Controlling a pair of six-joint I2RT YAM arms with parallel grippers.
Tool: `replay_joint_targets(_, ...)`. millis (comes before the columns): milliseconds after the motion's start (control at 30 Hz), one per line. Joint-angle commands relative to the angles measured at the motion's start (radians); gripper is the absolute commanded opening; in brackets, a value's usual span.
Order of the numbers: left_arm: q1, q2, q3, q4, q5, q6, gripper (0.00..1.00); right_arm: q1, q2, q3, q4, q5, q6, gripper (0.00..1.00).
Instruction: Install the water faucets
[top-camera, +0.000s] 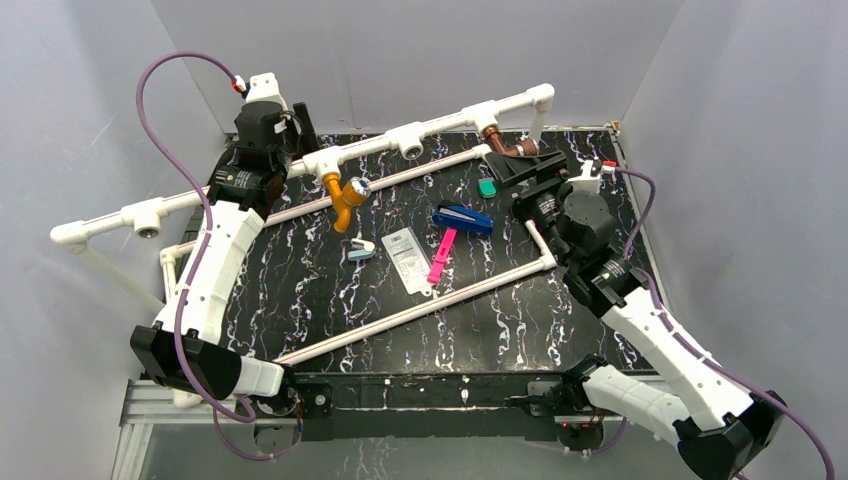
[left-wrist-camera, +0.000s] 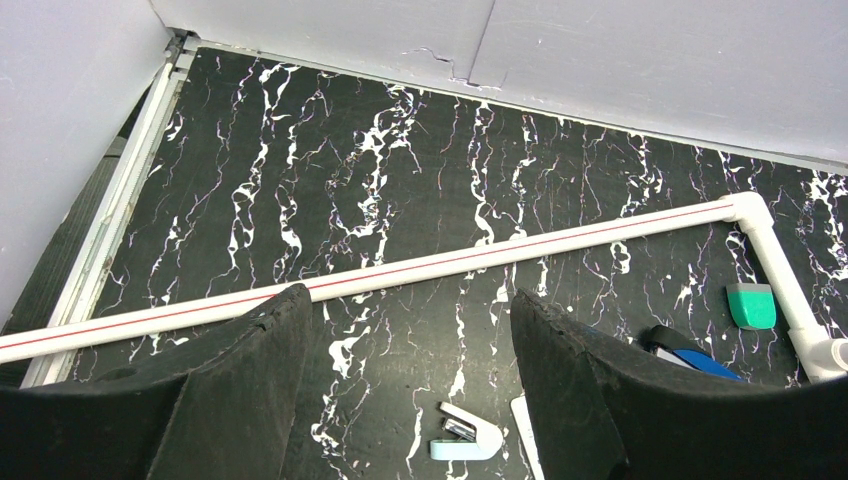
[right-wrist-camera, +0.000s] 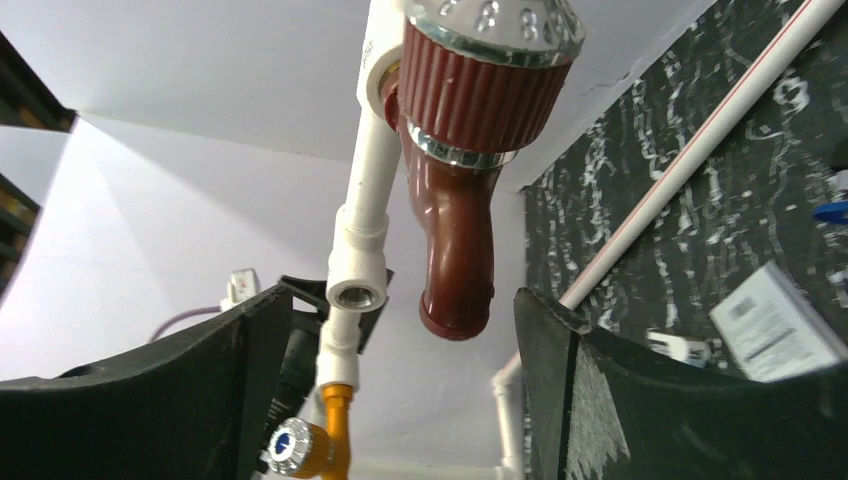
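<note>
The top view hides the fingers of the left arm behind the wrist housing and the pipe (top-camera: 420, 128); their opening is legible only in the left wrist view. The left tool (left-wrist-camera: 408, 300) stands partly open and empty above the bench (left-wrist-camera: 400, 150); the right tool (right-wrist-camera: 400, 300) is wide open, gripping nothing, with the brown faucet (right-wrist-camera: 455, 230) hanging from the pipe between its fingers, contact not discernible; its knob is cut off at the frame top. The orange faucet (top-camera: 343, 200) hangs from a tee further left.
</note>
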Motion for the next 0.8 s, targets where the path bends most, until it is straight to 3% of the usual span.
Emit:
replay_joint_targets(0,-0.028,0.013,-0.061,-0.211,0.047,0.002,0.70,-0.002,-0.053,0.075,-0.102,0.058,-0.182,0.90)
replay_joint_targets(267,-0.028,0.015,-0.058,-0.212,0.049,0.002,0.70,-0.001,-0.123,0.087,-0.144,0.120,-0.622,0.89)
replay_joint_targets(533,-0.028,0.017,-0.057,-0.212,0.053,0.000,0.70,-0.001,-0.132,0.131,-0.134,-0.007,-1.313,0.91)
replay_joint_targets(767,-0.028,0.015,-0.055,-0.212,0.052,0.000,0.70,-0.001,-0.127,0.124,-0.239,-0.129,-1.940,0.91)
